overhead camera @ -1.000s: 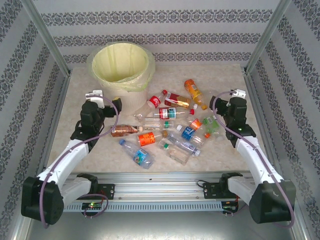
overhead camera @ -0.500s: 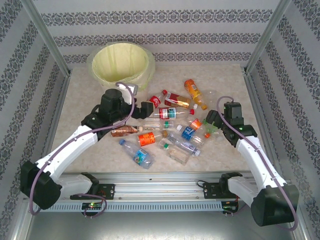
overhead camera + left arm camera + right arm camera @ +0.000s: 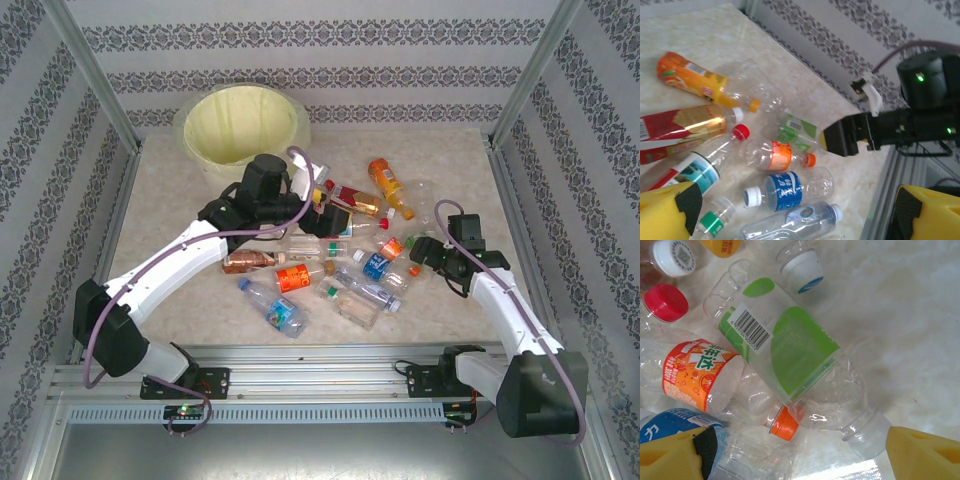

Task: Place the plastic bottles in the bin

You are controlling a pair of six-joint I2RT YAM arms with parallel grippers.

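Clear, glossy plastic bottles [image 3: 295, 277] with shiny printed label wraps lie on the table [image 3: 460, 160]. The green-labelled bottle [image 3: 790, 355] catches bright glints. The table is smooth, pale, marble-patterned and fairly matt. A thin, crinkled yellow plastic bag [image 3: 235, 130] lines the far bin [image 3: 243, 90]. The left gripper [image 3: 795, 207] has matt yellow plastic fingers [image 3: 927, 212] with black, possibly foam, pads. The near rail [image 3: 320, 355] is brushed metal.

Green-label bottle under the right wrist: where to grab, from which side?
From above, probably, jaws across the green-label bottle at its clear shoulder past the label. It lies flat, and that end sits free of the orange-label bottle nestled along its labelled side.
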